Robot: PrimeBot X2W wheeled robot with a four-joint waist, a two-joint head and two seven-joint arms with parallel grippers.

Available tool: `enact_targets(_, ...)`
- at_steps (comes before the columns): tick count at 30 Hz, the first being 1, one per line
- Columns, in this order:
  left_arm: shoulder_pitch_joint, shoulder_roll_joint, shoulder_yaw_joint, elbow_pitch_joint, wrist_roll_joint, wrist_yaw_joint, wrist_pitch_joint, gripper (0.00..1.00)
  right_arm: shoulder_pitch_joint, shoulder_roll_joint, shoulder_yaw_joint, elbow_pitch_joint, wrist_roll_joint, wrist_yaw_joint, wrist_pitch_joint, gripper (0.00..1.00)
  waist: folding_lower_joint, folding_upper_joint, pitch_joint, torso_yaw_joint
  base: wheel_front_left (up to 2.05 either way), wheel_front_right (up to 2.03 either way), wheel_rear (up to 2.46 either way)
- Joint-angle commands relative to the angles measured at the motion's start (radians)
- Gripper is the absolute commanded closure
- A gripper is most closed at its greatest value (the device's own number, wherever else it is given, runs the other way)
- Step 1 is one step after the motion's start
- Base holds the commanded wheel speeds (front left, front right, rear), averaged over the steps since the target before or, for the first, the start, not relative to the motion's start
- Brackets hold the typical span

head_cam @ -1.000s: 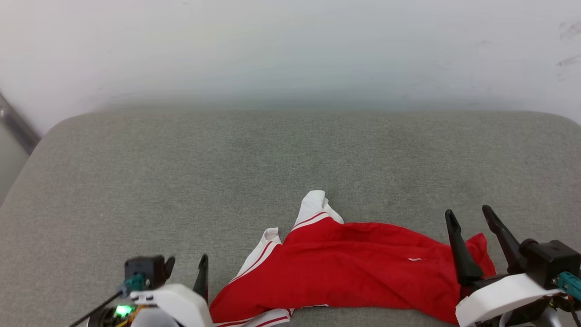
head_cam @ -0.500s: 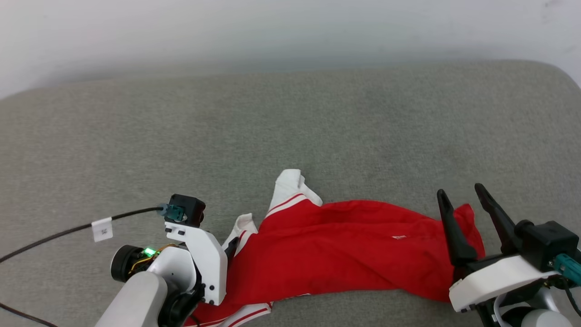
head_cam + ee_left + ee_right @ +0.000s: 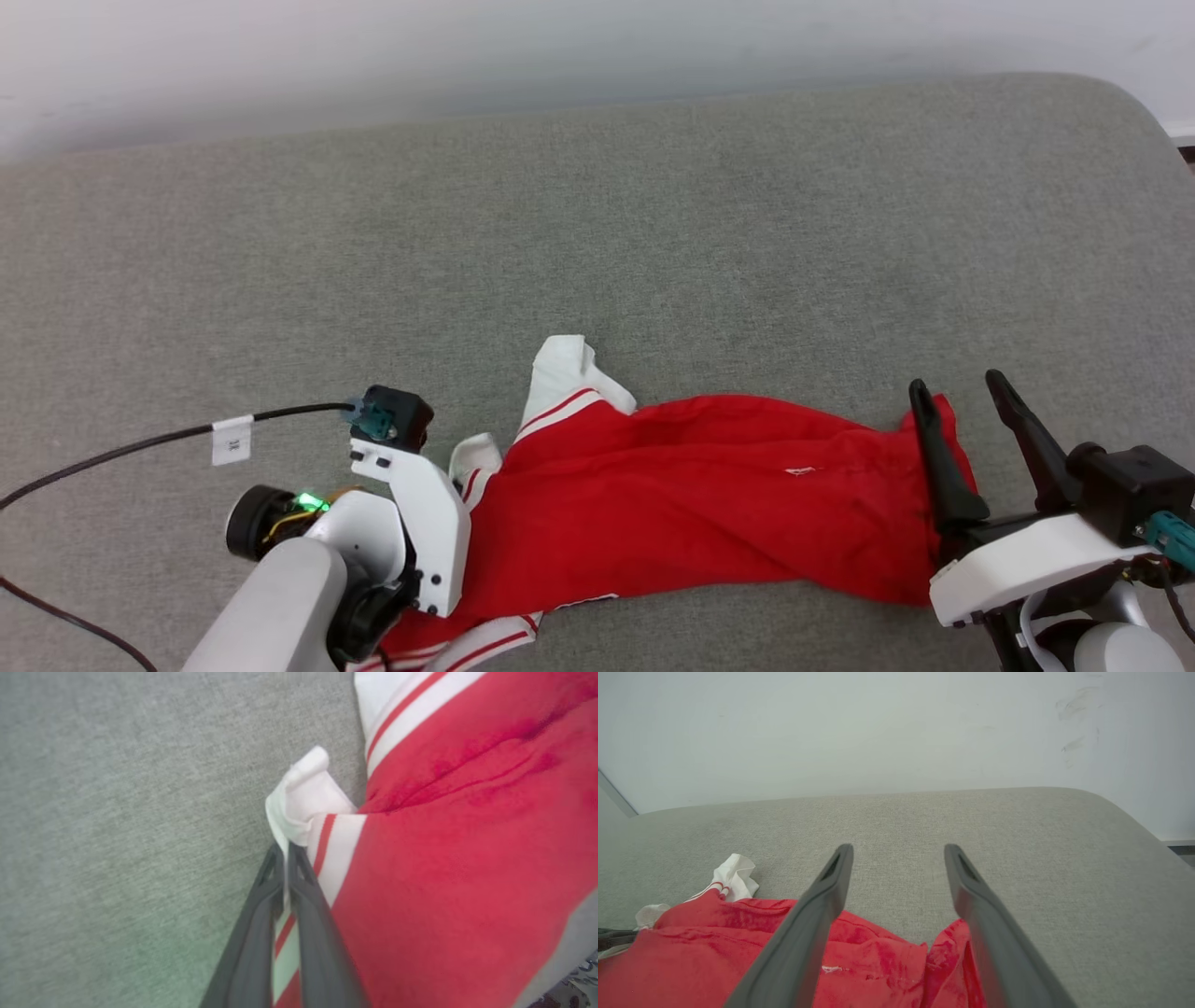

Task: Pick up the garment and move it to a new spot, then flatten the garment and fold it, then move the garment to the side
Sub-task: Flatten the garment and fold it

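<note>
1. Looking down from our head, we are seeing the garment (image 3: 709, 504) lying crumpled on the near part of a grey cushion (image 3: 653, 233). It is stretching from our left to our right.
2. Its red body is making the middle. One white sleeve (image 3: 560, 369) with red stripes is pointing away from us, and striped white trim is showing at the near left corner.
3. Our left gripper (image 3: 283, 851) is pinching the garment. Its two dark fingers are pressing almost together on a folded white edge, just beside a red stripe.
4. In the head view, our pale left wrist is standing over the left end of the garment.
5. Our right gripper (image 3: 957, 385) is standing spread wide, and the grey cushion is showing between its fingers.
6. This gripper is hanging at the right end of the garment, with one finger crossing the red cloth in the head view. It is not touching the cloth.
7. A black cable (image 3: 112, 453) with a small white tag (image 3: 231, 439) is running from our left wrist across the cushion.
8. A pale wall (image 3: 467, 47) is rising behind the cushion.
</note>
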Motion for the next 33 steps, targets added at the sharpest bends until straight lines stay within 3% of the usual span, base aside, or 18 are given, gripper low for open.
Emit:
enact_targets(1,0.007,-0.002,0.001,-0.011,0.018,0.015,-0.034,1.00,0.000,-0.001,-0.004,0.001,-0.007,-0.001,-0.005,0.00,0.0000,0.0000,-0.015,0.016,0.00,0.00,0.00)
enact_targets(8,0.017,0.056,0.074,-0.151,0.095,0.124,-0.159,1.00,0.023,0.000,-0.010,-0.002,-0.011,-0.001,0.016,0.00,0.0000,0.0000,-0.065,0.072,0.00,0.00,0.00)
enact_targets(15,0.188,0.112,0.185,-0.226,0.068,0.258,-0.136,1.00,0.040,0.001,-0.005,-0.018,-0.014,-0.001,0.029,0.00,0.0000,0.0000,-0.084,0.094,0.00,0.00,0.00)
enact_targets(19,0.293,0.092,0.212,-0.165,0.007,0.276,-0.116,1.00,0.042,0.002,0.001,-0.020,-0.010,-0.001,0.033,0.00,0.0000,0.0000,-0.087,0.090,0.00,0.00,0.00)
enact_targets(20,0.307,0.081,0.211,-0.149,-0.007,0.271,-0.115,0.89,0.041,0.003,0.001,-0.019,-0.009,-0.001,0.034,0.00,0.0000,0.0000,-0.087,0.089,0.00,0.00,0.00)
enact_targets(21,0.317,0.069,0.209,-0.134,-0.019,0.265,-0.121,0.65,0.041,0.003,0.000,-0.018,-0.008,-0.001,0.034,0.00,0.0000,0.0000,-0.089,0.088,0.00,0.00,0.00)
enact_targets(22,0.320,0.064,0.210,-0.125,-0.025,0.259,-0.137,0.00,0.041,0.003,0.000,-0.018,-0.008,-0.001,0.035,0.00,0.0000,0.0000,-0.090,0.087,0.00,0.00,0.00)
enact_targets(33,0.270,-0.002,0.204,-0.161,0.020,0.228,-0.413,0.00,0.068,0.000,-0.014,-0.018,-0.007,-0.001,0.047,0.00,0.0000,0.0000,-0.166,0.079,0.00,0.00,0.00)
